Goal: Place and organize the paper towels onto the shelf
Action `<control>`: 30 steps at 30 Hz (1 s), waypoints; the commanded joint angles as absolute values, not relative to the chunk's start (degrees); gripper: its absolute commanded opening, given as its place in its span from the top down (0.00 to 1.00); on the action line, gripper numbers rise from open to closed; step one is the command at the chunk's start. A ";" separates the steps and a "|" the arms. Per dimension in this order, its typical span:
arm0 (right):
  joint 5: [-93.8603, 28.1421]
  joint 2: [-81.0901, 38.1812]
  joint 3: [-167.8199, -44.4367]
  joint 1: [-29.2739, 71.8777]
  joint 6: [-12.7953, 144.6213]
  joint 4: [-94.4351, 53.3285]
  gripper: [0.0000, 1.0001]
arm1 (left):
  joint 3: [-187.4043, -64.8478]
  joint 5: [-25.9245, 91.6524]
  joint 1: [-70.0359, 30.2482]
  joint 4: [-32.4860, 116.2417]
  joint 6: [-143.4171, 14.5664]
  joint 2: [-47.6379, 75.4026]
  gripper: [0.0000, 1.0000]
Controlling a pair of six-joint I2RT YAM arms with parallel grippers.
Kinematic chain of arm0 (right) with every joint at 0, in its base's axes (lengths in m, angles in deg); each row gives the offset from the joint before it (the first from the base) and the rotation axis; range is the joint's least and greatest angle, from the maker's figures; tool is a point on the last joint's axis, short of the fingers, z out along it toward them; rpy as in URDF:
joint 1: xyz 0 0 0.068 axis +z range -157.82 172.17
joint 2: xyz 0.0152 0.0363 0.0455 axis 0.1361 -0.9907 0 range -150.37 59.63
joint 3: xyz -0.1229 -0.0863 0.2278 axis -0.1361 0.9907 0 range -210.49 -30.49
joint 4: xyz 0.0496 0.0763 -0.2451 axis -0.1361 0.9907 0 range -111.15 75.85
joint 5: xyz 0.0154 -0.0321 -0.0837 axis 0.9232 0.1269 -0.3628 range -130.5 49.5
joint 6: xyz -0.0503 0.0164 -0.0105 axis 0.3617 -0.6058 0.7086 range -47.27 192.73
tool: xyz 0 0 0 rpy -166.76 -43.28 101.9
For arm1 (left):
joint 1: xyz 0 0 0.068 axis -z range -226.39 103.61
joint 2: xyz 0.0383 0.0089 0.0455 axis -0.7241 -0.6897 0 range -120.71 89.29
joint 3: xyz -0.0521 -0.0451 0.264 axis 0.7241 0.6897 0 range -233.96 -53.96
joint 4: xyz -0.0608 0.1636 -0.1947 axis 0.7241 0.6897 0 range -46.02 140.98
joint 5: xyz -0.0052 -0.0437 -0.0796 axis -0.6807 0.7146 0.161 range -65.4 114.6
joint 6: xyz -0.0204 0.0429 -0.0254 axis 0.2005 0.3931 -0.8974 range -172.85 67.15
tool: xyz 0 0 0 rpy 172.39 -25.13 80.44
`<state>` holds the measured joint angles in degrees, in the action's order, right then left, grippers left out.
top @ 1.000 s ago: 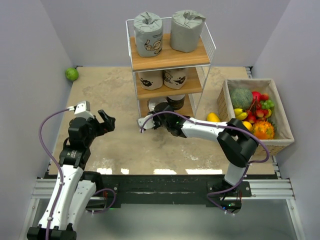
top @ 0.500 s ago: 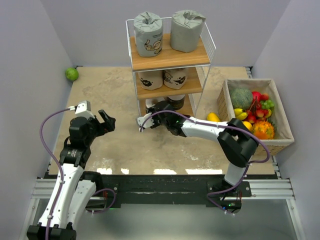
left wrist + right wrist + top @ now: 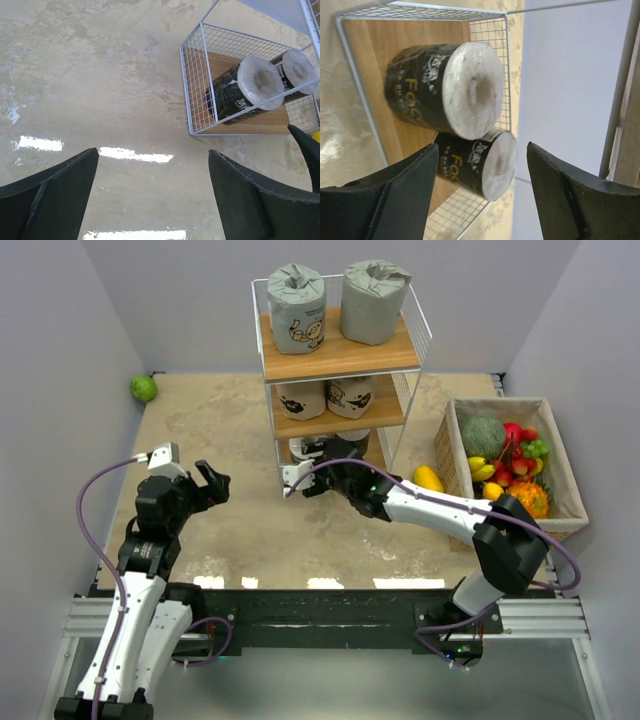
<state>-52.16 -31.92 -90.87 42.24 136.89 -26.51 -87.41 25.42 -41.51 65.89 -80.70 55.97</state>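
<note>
The shelf stands at the back middle of the table. Two grey paper towels stand on its top board. Two beige printed ones are on the middle board. Two black gold-print rolls lie side by side on the bottom board. My right gripper is open at the front of that bottom tier, its fingers apart from the nearer black roll. My left gripper hangs open over bare table left of the shelf, holding nothing. In the left wrist view the black rolls show through the wire side.
A small green fruit lies at the far left corner. A woven basket of fruit and vegetables sits at the right edge. A yellow fruit lies on the table between shelf and basket. Walls close in on three sides.
My right gripper has gone from shut to open, letting go of the black roll on the bottom tier. Its elbow has swung to the right. The left arm has not moved.
</note>
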 commanded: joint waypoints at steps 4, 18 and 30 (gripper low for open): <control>-48.86 -19.67 -83.59 49.12 114.98 -26.34 0.27 | -87.53 31.97 -41.82 60.07 -77.90 60.36 0.03; -52.00 2.49 -78.49 52.47 54.05 -6.38 0.01 | -82.43 62.40 -39.28 45.12 -78.51 62.31 0.00; -74.60 15.24 -81.64 52.47 39.59 0.82 0.01 | -83.49 57.12 -29.96 48.11 -75.61 62.39 0.00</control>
<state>-66.70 13.43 -77.32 52.51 44.81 -2.32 -82.45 57.84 -30.65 49.39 -77.25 61.54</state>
